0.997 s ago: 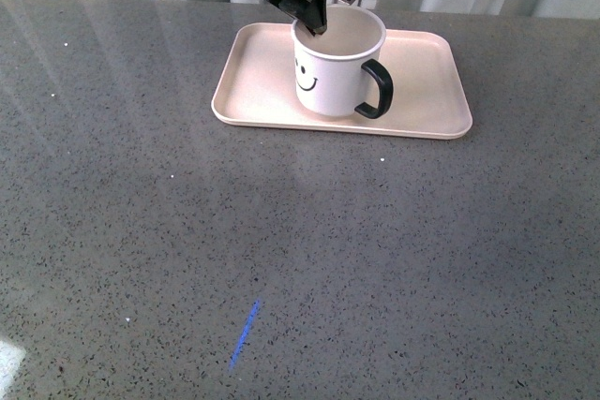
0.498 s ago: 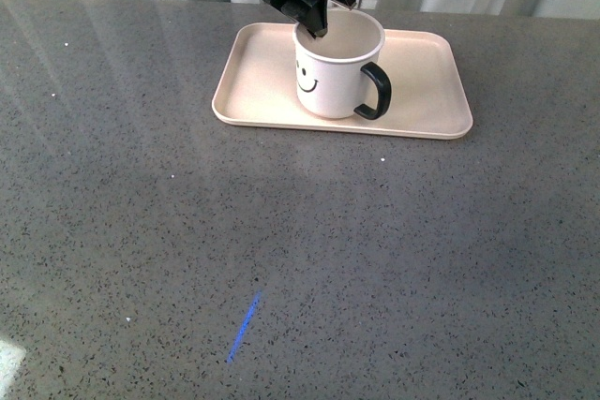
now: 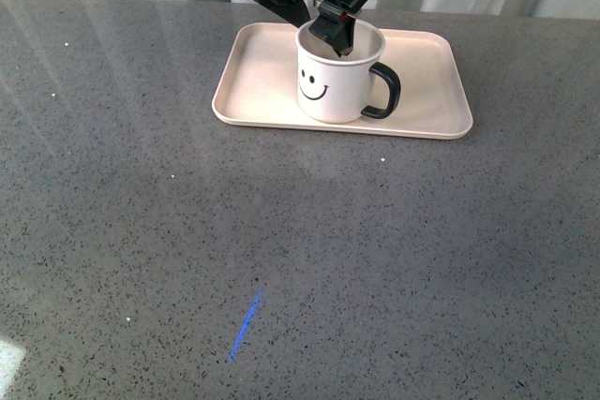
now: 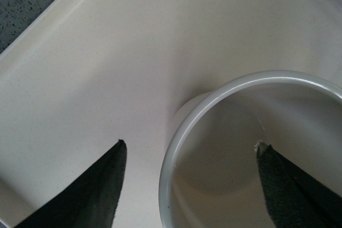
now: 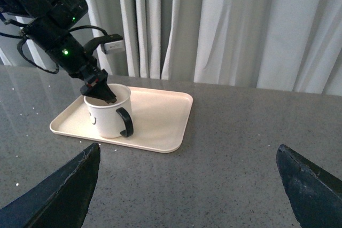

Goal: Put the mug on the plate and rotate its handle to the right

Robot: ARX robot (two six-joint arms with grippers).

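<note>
Left gripper [image 3: 328, 33] sits astride the back-left rim of the mug [image 3: 333, 91], jaws wide and unclamped, handle [image 3: 396, 91] pointing about 3 o'clock along the plate [image 3: 431, 91].

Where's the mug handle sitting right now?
In the front view the handle sticks out from the right side of the mug, over the bare right half of the plate; the left hand straddles the mug's rim.
</note>
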